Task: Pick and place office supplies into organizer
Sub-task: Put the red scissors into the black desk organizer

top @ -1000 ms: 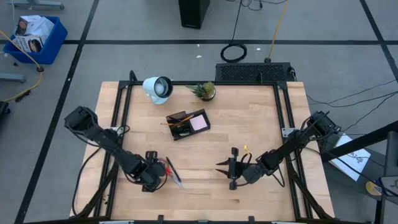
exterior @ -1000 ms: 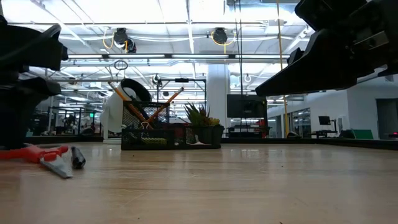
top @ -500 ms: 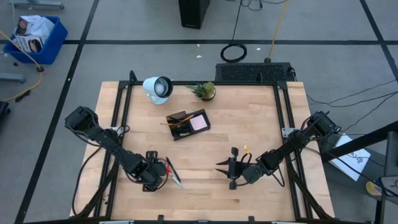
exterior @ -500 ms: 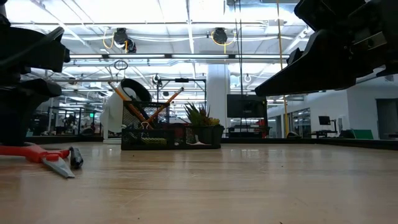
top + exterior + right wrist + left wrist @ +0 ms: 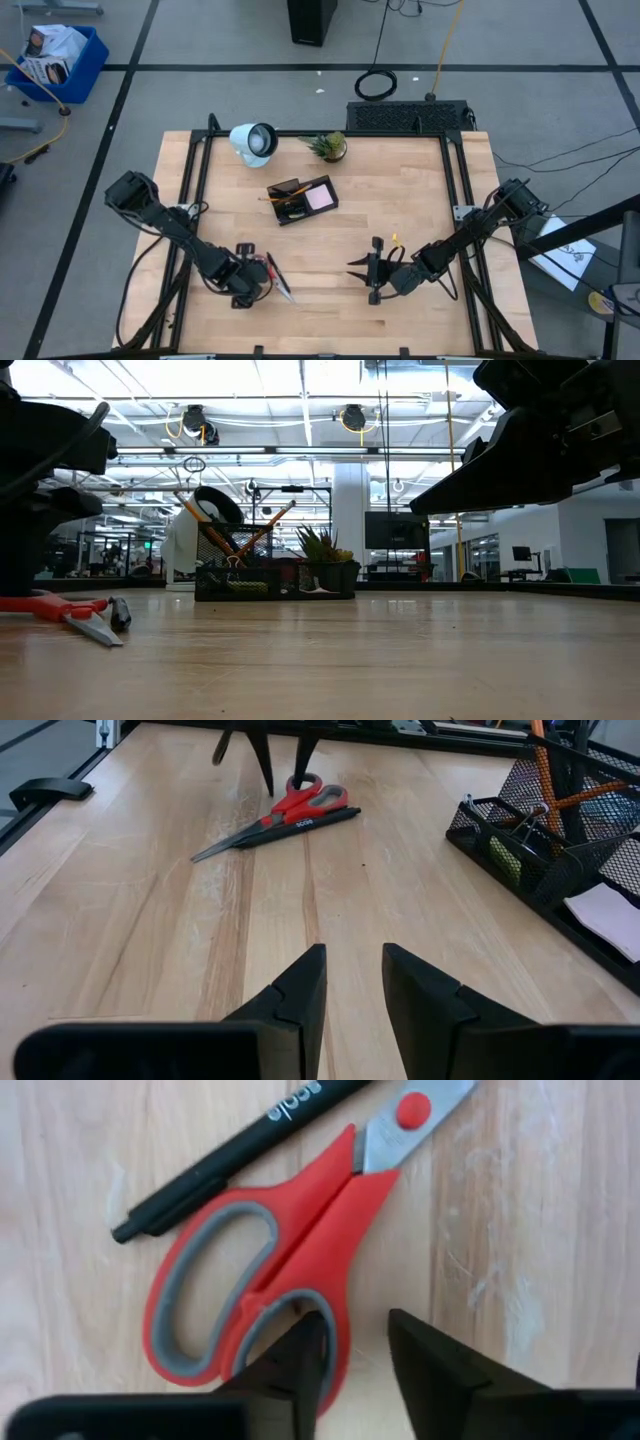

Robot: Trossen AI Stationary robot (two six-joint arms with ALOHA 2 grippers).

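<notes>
The left gripper stands over the red-handled scissors — jaws narrowly parted, one finger on the handle loop, a black pen beyond; right gripper narrowly parted, holding nothing

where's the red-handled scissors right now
In the high view, the red-handled scissors lie on the wooden table's front left, beside a black pen, at the left gripper.

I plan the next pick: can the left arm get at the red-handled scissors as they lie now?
Probably yes. The left gripper sits right over the red-handled scissors with one finger at a handle loop; only the black pen lies alongside, not in between.
</notes>
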